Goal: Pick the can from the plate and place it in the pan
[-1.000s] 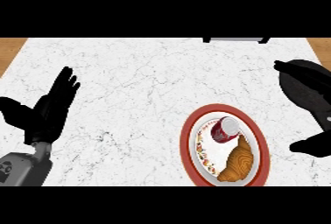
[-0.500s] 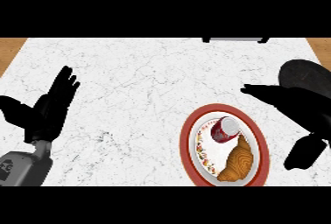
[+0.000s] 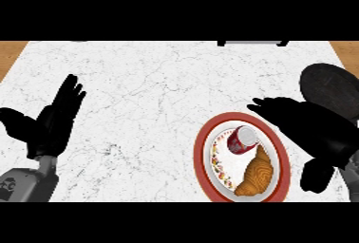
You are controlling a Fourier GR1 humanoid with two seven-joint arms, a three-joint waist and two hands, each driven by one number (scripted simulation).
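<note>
A red can (image 3: 242, 139) with a pale top stands upright on the red-rimmed white plate (image 3: 207, 163), beside a croissant (image 3: 254, 174). My right hand (image 3: 312, 127) hovers just right of the plate, fingers stretched out toward the can's upper side, open and holding nothing. Its fingertips are close to the can but apart from it. Behind that hand, at the right edge, shows the dark round pan (image 3: 329, 86), partly hidden. My left hand (image 3: 51, 121) rests open at the left, fingers up.
The white marble counter (image 3: 154, 85) spreads between the hands. A dark object (image 3: 251, 42) sits at the counter's far edge. Wooden floor shows at both upper corners.
My right hand has swung from the right edge leftward and down, over the plate's right side toward the can, uncovering the pan behind it. The left hand and the can have stayed still.
</note>
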